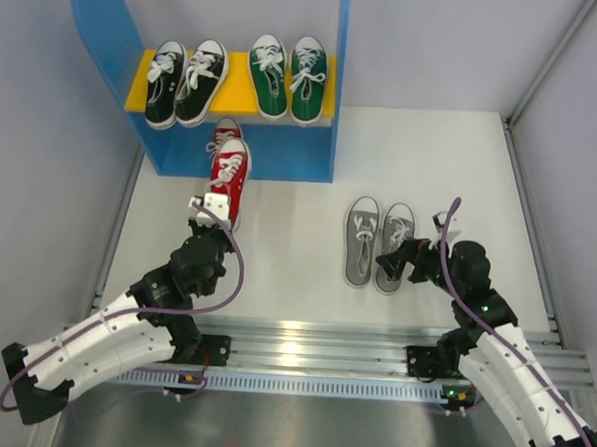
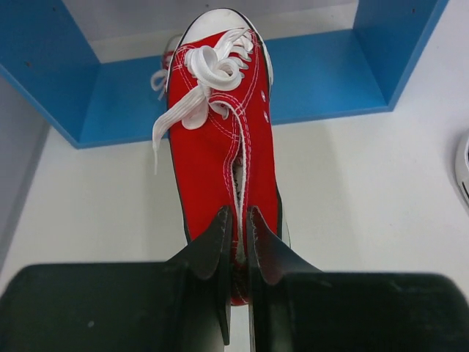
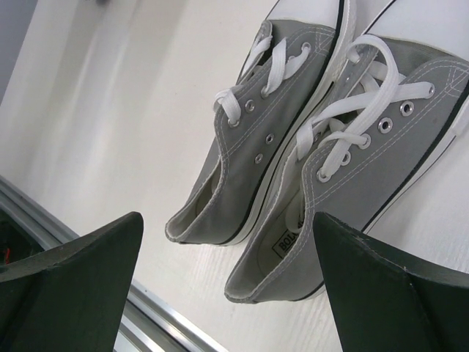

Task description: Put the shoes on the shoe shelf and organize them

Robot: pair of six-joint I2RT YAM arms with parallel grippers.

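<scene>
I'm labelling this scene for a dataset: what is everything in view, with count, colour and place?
black shoes: two, black, yellow board, left
green shoes: two, green, yellow board, right
far red shoe: one, red, shelf's lower level
near red shoe: one, red, toe at the shelf front
grey shoes: two, grey, side by side on the table, right
shoe shelf: one, blue, far left
table: one, white
left end effector: black, shut on near red shoe's heel
right end effector: black, open, at grey shoes' heels
</scene>
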